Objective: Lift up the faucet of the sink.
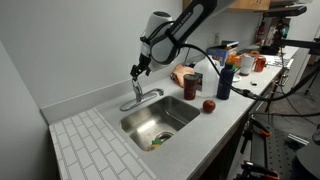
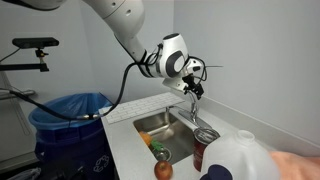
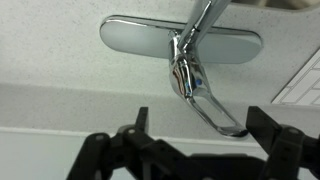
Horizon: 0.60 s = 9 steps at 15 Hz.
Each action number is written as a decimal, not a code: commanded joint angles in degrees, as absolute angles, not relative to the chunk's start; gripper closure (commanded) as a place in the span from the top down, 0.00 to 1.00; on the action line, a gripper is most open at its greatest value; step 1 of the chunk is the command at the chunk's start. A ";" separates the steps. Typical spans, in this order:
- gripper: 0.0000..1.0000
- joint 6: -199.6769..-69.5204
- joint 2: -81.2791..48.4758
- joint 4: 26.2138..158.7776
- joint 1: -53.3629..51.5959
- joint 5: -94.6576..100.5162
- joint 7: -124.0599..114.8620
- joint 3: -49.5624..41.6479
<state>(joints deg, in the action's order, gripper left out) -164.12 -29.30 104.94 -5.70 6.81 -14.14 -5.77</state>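
The chrome faucet stands on the white counter behind the steel sink, and both exterior views show it. In the wrist view its flat base plate lies at the top and its thin lever handle reaches down toward the jaws. My gripper is open. The lever's tip lies between the two fingers, nearer the right one, and touches neither. In the exterior views the gripper hangs just above the faucet. The sink holds some small items near its drain.
A red apple, a dark can and a blue bottle stand on the counter beside the sink. A white tiled draining area is on its other side. A blue bin stands off the counter. The wall is close behind the faucet.
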 commanded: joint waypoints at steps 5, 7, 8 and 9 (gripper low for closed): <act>1.00 -166.69 -30.94 102.49 -9.13 7.73 -16.36 -9.98; 1.00 -167.14 -31.03 102.24 -10.10 8.46 -17.06 -11.64; 1.00 -167.40 -31.06 102.17 -10.55 8.74 -17.24 -12.40; 1.00 -167.50 -31.13 102.04 -10.99 9.03 -17.50 -13.16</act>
<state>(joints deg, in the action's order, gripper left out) -164.73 -29.47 104.94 -8.98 6.98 -14.28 -9.68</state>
